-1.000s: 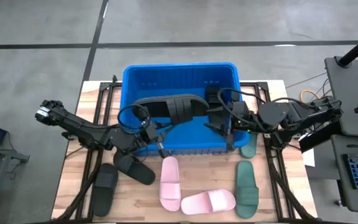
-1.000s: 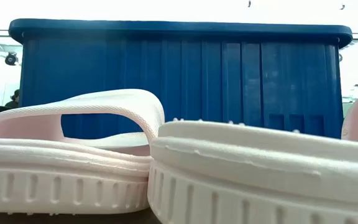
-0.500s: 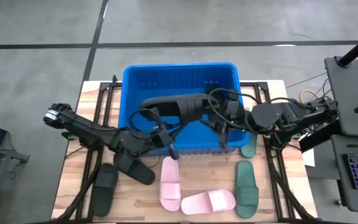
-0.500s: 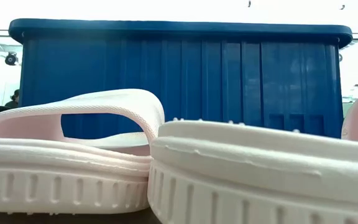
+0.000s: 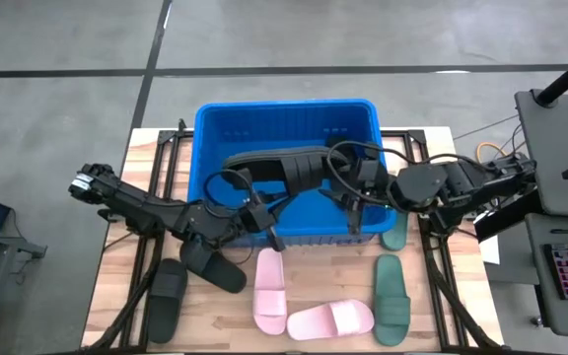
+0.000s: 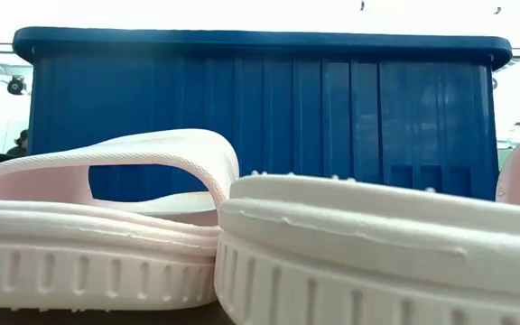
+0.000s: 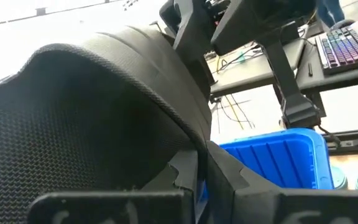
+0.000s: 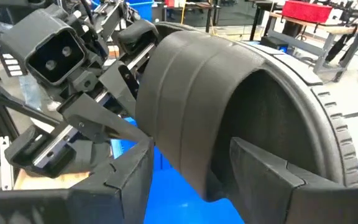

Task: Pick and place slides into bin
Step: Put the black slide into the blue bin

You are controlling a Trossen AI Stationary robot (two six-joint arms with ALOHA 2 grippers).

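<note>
1. One big bright blue plastic bin [image 5: 286,123] with ribbed walls sits at the far middle of the wooden table [image 5: 116,286]. It is the biggest thing here.
2. Two dark robot arms reach over the bin, one from each side.
3. One black foam slide [image 5: 279,170] hangs sideways over the bin, held by the left gripper only.
4. At the edge of that slide's strap, the left gripper [image 5: 260,215] is pinched tight on it.
5. At the strap's other side, over the bin's right part, the right gripper [image 5: 355,187] has its fingers part open around the slide's strap, one finger [image 8: 272,171] tucked under it.
6. Two more black slides [image 5: 166,296] lie on the table near the bin's front left corner, one [image 5: 215,267] close to the bin and one farther out.
7. Two pale pink slides [image 5: 269,290] lie in front of the bin; the second one [image 5: 330,320] lies crosswise, farther from the bin.
8. Two dark green slides [image 5: 391,297] lie near the bin's front right corner. One [image 5: 395,230] is just beside the bin wall, partly hidden by the right arm.
</note>
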